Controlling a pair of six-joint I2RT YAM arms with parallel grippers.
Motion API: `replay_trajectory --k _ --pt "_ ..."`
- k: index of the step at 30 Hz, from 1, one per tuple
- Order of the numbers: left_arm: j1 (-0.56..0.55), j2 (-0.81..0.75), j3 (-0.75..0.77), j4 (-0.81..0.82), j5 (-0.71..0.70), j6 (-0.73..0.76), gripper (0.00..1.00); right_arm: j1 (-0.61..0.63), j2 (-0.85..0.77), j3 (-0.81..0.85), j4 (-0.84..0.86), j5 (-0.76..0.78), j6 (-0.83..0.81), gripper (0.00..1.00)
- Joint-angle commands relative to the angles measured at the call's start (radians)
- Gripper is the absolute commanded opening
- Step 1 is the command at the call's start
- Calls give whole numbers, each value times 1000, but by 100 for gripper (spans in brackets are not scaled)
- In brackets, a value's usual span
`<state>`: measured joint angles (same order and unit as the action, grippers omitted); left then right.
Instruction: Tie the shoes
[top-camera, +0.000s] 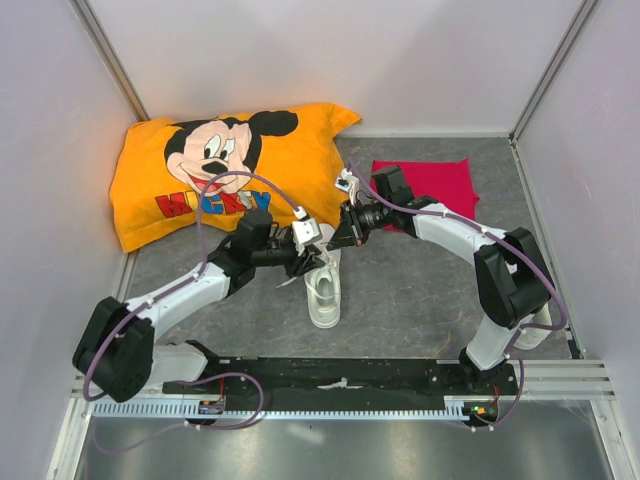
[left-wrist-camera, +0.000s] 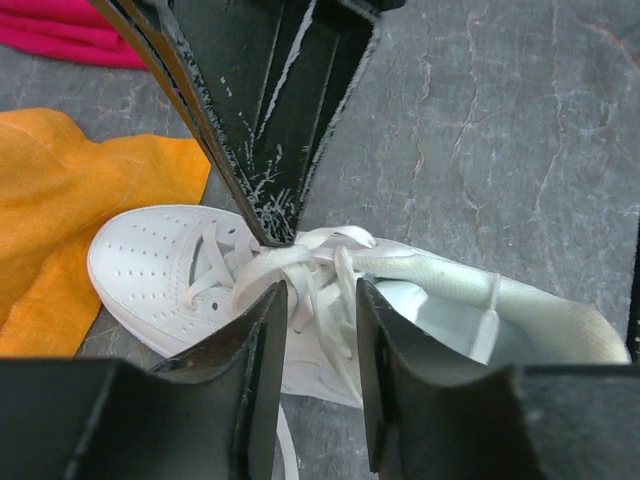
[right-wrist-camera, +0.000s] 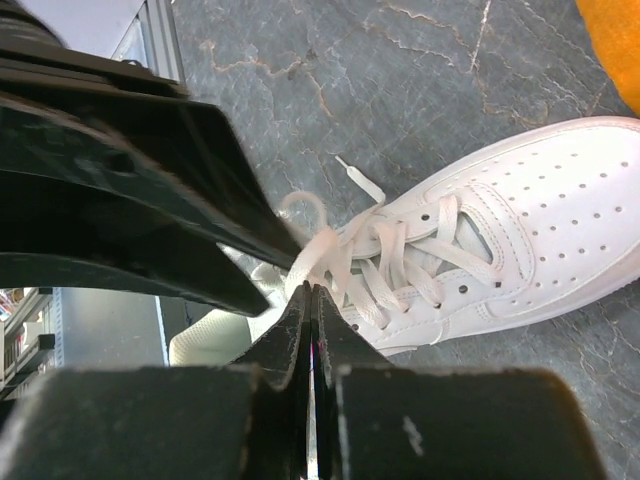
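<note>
One white shoe (top-camera: 325, 295) lies on the grey floor between the two arms, toe toward the pillow. In the right wrist view the shoe (right-wrist-camera: 530, 230) shows its crossed laces, and my right gripper (right-wrist-camera: 312, 292) is shut on a loop of white lace (right-wrist-camera: 320, 250) just above the tongue. My left gripper (left-wrist-camera: 320, 300) hovers over the same knot area with its jaws open, and lace strands (left-wrist-camera: 300, 265) lie in the gap without being pinched. From above, the left gripper (top-camera: 308, 260) and the right gripper (top-camera: 333, 240) nearly meet over the shoe. Another white shoe is partly visible at the right edge, behind the right arm's base.
An orange Mickey Mouse pillow (top-camera: 215, 175) fills the back left, its corner close to the shoe's toe (left-wrist-camera: 60, 200). A red cloth (top-camera: 430, 180) lies at the back right. White walls enclose the floor. The black base rail (top-camera: 340, 380) runs along the near edge.
</note>
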<state>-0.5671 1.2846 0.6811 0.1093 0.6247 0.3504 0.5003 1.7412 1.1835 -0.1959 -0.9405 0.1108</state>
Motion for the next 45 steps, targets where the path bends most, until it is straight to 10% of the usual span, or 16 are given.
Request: replay_trajectory --k 1,11,21,45 --pt "1 -106 -2 -55 -20 44 44 3 -54 1 19 22 13 0" --pt "101 -223 43 -324 -43 206 54 3 -78 -12 19 35 4 0" --pt "254 -12 301 -598 213 559 56 12 -89 -28 27 37 -5 0" --pt "133 228 420 -599 287 455 52 32 -114 -56 50 51 -17 0"
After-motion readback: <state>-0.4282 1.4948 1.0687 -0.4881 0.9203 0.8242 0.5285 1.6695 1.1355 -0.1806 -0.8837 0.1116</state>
